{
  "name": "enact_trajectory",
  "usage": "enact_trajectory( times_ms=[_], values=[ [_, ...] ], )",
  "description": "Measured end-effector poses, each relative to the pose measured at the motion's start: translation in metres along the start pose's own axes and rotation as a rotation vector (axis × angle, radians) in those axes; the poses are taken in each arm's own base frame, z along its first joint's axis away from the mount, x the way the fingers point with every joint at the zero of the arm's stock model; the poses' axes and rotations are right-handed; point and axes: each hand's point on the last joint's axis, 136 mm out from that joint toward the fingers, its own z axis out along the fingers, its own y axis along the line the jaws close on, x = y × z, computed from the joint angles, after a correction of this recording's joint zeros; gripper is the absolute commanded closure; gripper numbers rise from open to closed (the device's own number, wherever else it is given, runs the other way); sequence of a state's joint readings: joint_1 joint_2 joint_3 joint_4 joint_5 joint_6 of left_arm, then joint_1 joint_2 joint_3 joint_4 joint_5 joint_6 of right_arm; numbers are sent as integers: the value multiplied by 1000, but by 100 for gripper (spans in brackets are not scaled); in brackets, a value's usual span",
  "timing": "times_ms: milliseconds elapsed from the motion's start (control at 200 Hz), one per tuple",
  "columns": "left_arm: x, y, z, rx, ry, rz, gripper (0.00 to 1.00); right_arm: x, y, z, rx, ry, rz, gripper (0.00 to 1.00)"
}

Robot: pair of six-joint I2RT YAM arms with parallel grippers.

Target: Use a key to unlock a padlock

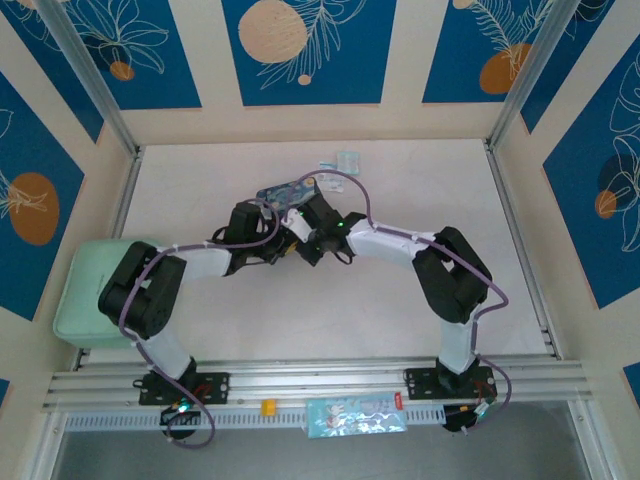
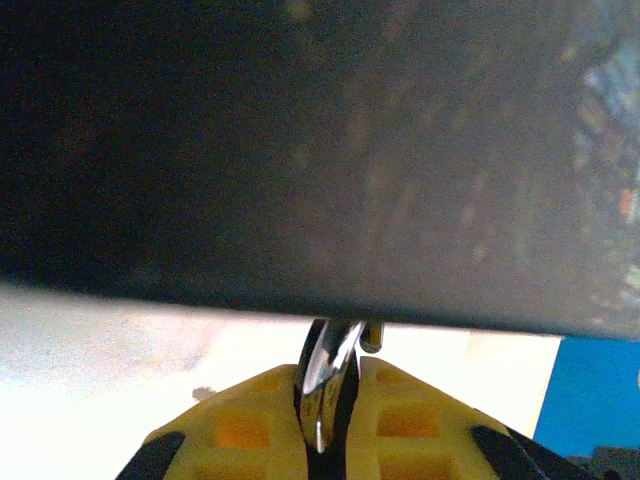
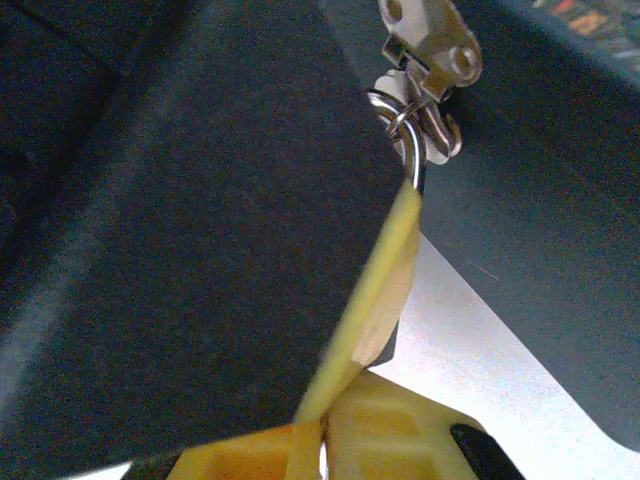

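The surface (image 1: pixel 420 180) is off-white. The walls (image 1: pixel 300 50) carry blue panels with white leaf outlines and peach and orange circles. The cushion (image 1: pixel 85 290) is mint green and the tin (image 1: pixel 285 190) blue and yellow. The left pincer (image 2: pixel 328 395) and right pincer (image 3: pixel 325 440) are yellow, and the key (image 2: pixel 322 375) is shiny silver.

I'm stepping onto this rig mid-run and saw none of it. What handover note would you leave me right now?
Left gripper: shut on a thin silver loop, apparently the shackle of the padlock; the padlock's body is hidden.
Right gripper: shut, with its fingertips well away from the key bunch.
Both wrists meet mid-table beside the painted tin.
Done: padlock and key are picked up and brought close together.
Left: insert the key into the padlock, turn it, and free the shackle. Check alignment first, since the body is hidden.
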State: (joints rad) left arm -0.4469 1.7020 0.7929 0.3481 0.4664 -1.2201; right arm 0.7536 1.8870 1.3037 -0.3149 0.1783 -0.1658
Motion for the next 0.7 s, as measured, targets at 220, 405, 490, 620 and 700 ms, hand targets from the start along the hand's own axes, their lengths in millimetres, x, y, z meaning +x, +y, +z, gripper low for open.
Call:
enact_trajectory(
  times_ms=[220,405,490,620,700],
  values=[
    [2,-15,-6,47,10,35,100,-7,-2,-17,-233,-31,173,100],
    [4,-25,-10,84,25,86,100,-11,-4,-29,-456,-52,325,100],
    [5,-26,-11,90,31,113,100,-11,-2,-31,-540,-54,370,100],
    [5,-27,-12,97,39,150,100,-13,0,-32,-635,-56,414,100],
    [5,-27,-13,101,40,169,100,-14,2,-33,-673,-56,434,100]
  ],
)
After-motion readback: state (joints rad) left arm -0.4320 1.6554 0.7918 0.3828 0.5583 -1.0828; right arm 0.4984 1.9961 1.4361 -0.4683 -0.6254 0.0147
